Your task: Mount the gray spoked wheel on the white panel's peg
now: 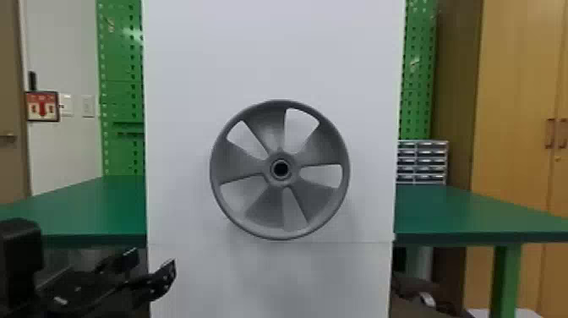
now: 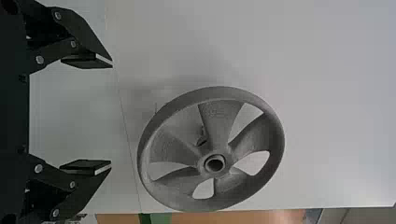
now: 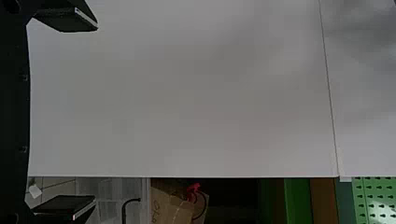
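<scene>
The wheel (image 1: 253, 167) is upright against the face of the panel (image 1: 270, 55), between its left and right edges, its rim just above the seam (image 1: 190, 243) that crosses the panel. No pincer touches it. The hub (image 1: 274, 182) seems to sit over the peg, though the peg itself is hidden.

The left pincer (image 1: 154, 258) is low in the head view, by the panel's left edge and below the seam, its fingers spread with nothing between them. The wheel is higher than that pincer and to its right, well apart from it. In the left wrist view, the wheel is out beyond the tips of the left pincer (image 2: 111, 115).

The right pincer (image 3: 96, 114) is also parted and holds nothing; the panel's side edge and seam show ahead of it.

Behind the panel, a green counter (image 1: 443, 207) extends past both side edges, with small drawers (image 1: 432, 163) close to the right edge.
</scene>
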{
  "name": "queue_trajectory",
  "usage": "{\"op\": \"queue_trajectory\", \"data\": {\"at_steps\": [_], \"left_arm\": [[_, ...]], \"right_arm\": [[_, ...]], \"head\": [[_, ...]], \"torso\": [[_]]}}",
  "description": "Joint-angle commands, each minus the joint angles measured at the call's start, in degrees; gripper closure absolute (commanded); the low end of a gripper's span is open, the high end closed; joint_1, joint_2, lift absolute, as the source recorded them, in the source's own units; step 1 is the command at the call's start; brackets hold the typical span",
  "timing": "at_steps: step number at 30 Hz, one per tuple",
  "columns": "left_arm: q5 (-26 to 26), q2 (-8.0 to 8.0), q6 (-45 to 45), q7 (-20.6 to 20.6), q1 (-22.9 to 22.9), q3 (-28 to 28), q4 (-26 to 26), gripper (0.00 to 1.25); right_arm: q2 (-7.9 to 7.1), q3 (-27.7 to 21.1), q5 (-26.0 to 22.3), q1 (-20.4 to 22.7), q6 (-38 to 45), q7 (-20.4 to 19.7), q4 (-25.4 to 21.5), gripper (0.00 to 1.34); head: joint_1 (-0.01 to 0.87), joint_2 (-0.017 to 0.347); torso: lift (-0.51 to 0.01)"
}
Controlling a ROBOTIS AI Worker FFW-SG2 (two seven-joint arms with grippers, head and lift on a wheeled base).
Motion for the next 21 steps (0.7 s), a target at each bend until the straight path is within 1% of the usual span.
{"op": "queue_trajectory", "data": {"at_steps": [1, 21], "left_arm": [[0.0, 0.01, 0.0, 0.0, -0.1, 0.1, 0.0, 0.48], [-0.2, -0.07, 0.0, 0.0, -0.1, 0.1, -0.1, 0.48]], "right_arm": [[0.0, 0.0, 0.0, -0.1, 0.2, 0.0, 0.0, 0.0], [0.0, 0.0, -0.5, 0.0, 0.3, 0.1, 0.0, 0.0]], "head": [[0.1, -0.008], [0.1, -0.008]], "torso": [[-0.48], [-0.48]]}}
